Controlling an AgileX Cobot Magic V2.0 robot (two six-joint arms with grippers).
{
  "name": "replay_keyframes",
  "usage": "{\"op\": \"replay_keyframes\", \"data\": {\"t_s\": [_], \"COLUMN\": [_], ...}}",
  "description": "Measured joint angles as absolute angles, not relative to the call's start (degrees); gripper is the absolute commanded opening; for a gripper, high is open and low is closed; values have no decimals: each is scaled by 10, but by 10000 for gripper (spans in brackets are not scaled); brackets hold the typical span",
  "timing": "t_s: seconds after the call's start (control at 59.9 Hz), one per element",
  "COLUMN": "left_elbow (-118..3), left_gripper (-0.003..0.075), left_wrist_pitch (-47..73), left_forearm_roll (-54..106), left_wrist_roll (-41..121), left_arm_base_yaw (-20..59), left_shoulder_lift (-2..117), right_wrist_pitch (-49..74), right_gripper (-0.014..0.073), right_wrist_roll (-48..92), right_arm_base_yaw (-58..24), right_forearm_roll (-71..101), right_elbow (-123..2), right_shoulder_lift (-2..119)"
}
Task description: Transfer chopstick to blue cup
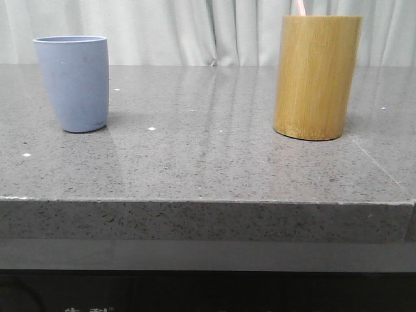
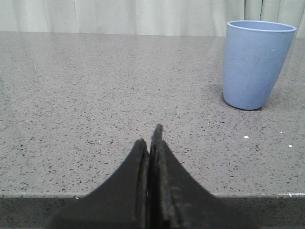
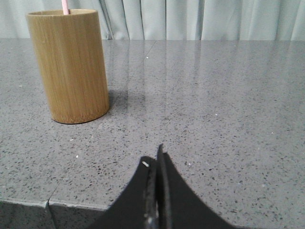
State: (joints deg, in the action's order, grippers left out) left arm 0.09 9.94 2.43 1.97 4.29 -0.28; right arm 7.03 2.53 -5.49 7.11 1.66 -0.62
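Note:
The blue cup (image 1: pixel 73 82) stands upright at the left of the grey stone table; it also shows in the left wrist view (image 2: pixel 256 64). A pale pink chopstick tip (image 1: pixel 299 7) pokes out of the tan bamboo cylinder (image 1: pixel 316 77) at the right; the tip (image 3: pixel 65 6) and cylinder (image 3: pixel 69 66) also show in the right wrist view. My left gripper (image 2: pixel 150 136) is shut and empty near the table's front edge, well short of the cup. My right gripper (image 3: pixel 157 155) is shut and empty near the front edge, short of the cylinder. Neither gripper shows in the front view.
The grey speckled table (image 1: pixel 208 149) has a straight front edge (image 1: pixel 208 201). A pale curtain (image 1: pixel 208 29) hangs behind the table's far edge. A seam in the stone (image 1: pixel 383 162) runs near the right side.

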Motion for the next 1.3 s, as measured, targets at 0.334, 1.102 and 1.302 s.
{"op": "replay_keyframes", "data": {"t_s": [0.334, 1.102, 1.302], "left_elbow": [1, 1, 1], "left_gripper": [-19, -19, -19], "left_wrist_pitch": [99, 99, 68], "left_forearm_roll": [24, 25, 44], "left_wrist_roll": [20, 20, 20], "left_arm_base_yaw": [43, 43, 43], "left_shoulder_lift": [-3, -3, -3], "right_wrist_pitch": [70, 69, 43], "right_gripper": [-85, -85, -85], "right_wrist_roll": [25, 25, 25], "right_arm_base_yaw": [-55, -55, -55], "right_forearm_roll": [71, 71, 71], "right_elbow": [17, 17, 17], "right_shoulder_lift": [-6, -6, -6]}}
